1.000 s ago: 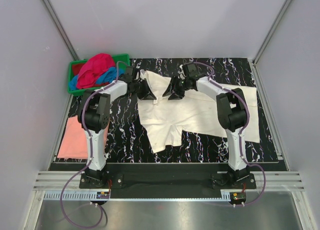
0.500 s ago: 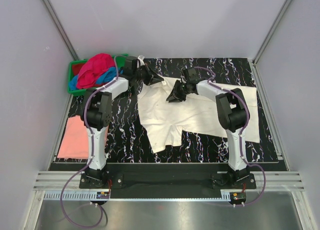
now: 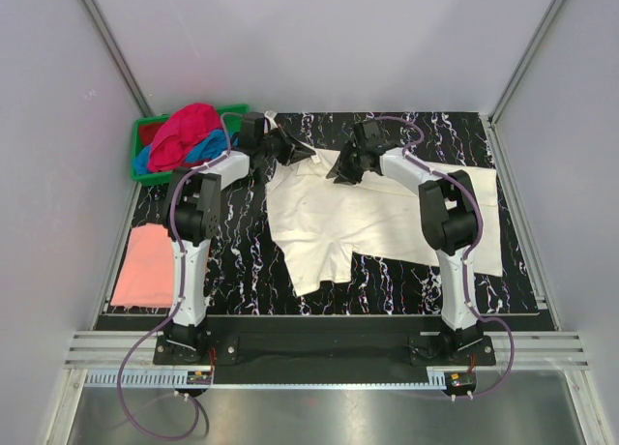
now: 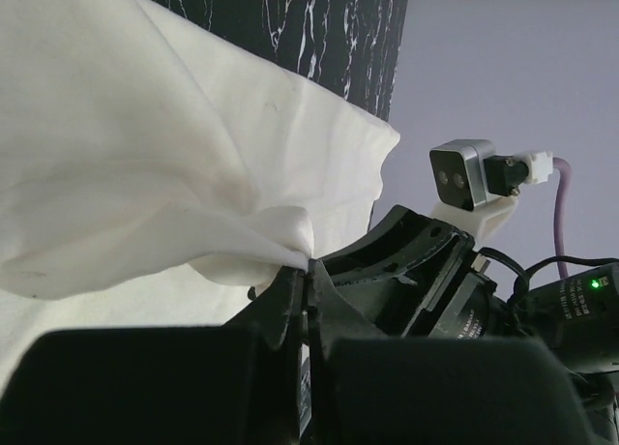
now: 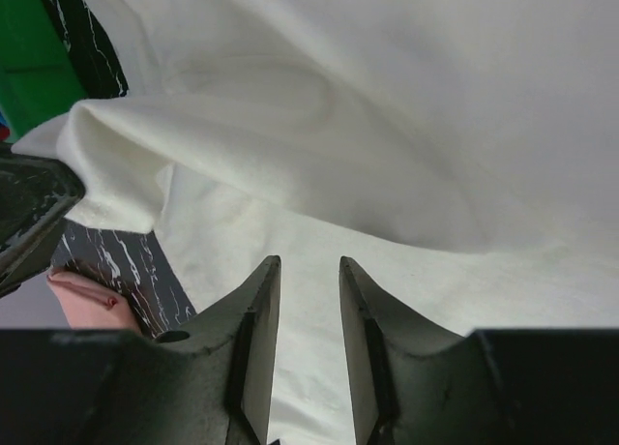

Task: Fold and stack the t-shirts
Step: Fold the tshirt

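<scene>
The black marbled table (image 3: 232, 261) carries the cream t-shirt (image 3: 387, 218), spread out to the right of the green crate (image 3: 237, 109). The salmon-pink t-shirt (image 3: 145, 266) lies flat nearer than the crate. A magenta-red t-shirt (image 3: 184, 131) and a blue t-shirt (image 3: 208, 147) are heaped inside the crate. Just right of the crate, the left gripper (image 4: 305, 271) is clamped on a lifted corner of the cream t-shirt. Farther right, the right gripper (image 5: 309, 271) hangs over the cloth, jaws slightly apart and gripping nothing.

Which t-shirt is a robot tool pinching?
The big cream t-shirt, pinched by the left tool. The salmon-pink one lies alone; the red one and blue one sit in the green crate.
</scene>
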